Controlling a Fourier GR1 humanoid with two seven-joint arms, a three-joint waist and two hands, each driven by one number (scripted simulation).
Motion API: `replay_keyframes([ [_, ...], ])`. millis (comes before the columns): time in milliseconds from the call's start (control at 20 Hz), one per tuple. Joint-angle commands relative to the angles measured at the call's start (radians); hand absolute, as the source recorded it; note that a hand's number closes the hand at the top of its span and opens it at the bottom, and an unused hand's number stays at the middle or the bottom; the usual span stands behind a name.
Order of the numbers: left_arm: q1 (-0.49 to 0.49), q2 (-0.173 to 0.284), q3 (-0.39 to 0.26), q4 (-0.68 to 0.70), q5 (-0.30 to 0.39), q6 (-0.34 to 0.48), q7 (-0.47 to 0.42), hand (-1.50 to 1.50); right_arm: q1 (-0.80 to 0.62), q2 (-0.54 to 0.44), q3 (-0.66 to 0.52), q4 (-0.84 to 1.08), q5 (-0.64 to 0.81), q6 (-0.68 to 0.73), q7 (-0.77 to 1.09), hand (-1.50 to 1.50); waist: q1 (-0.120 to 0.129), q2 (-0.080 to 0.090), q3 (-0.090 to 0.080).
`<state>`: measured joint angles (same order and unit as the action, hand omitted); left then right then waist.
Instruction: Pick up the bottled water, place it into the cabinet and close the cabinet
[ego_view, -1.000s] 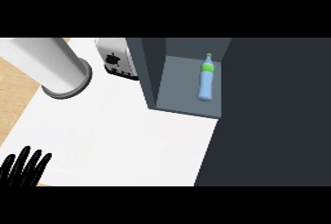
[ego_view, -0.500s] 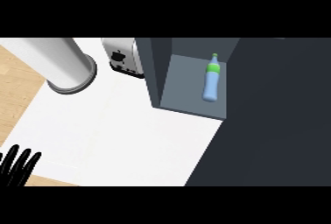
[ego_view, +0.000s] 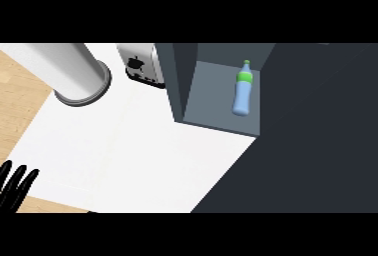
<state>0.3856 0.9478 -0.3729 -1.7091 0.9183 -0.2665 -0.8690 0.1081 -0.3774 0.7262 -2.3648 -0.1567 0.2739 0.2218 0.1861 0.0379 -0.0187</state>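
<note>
You can read no brand or writing on the bottled water (ego_view: 243, 92): its body is plain pale blue with a green band and a green cap. It stands upright on the floor of the open cabinet (ego_view: 221, 115), long axis running almost straight up the view, cap up, base down. Your left hand (ego_view: 16, 187) rests at the lower left edge of the white tabletop (ego_view: 133, 155), fingers straight and spread, holding nothing. A toaster (ego_view: 140, 65) stands just left of the cabinet.
</note>
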Motion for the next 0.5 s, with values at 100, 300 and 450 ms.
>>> replay_keyframes([
  [100, 0.008, 0.014, 0.024, 0.007, 0.026, -0.045, -0.011, -1.5, -0.105, 0.195, -0.042, 0.179, -0.097, -0.107, 0.093, 1.5, -0.002, 0.009, 0.007],
  [300, 0.0, 0.016, 0.04, 0.019, 0.025, -0.05, -0.014, -1.5, -0.16, 0.246, -0.069, 0.288, -0.221, -0.075, 0.113, 1.5, -0.005, 0.009, 0.009],
  [450, 0.028, 0.019, 0.055, 0.031, 0.049, -0.071, -0.02, -1.5, -0.229, 0.265, -0.173, 0.349, -0.27, -0.091, 0.143, 1.5, -0.014, -0.003, 0.009],
])
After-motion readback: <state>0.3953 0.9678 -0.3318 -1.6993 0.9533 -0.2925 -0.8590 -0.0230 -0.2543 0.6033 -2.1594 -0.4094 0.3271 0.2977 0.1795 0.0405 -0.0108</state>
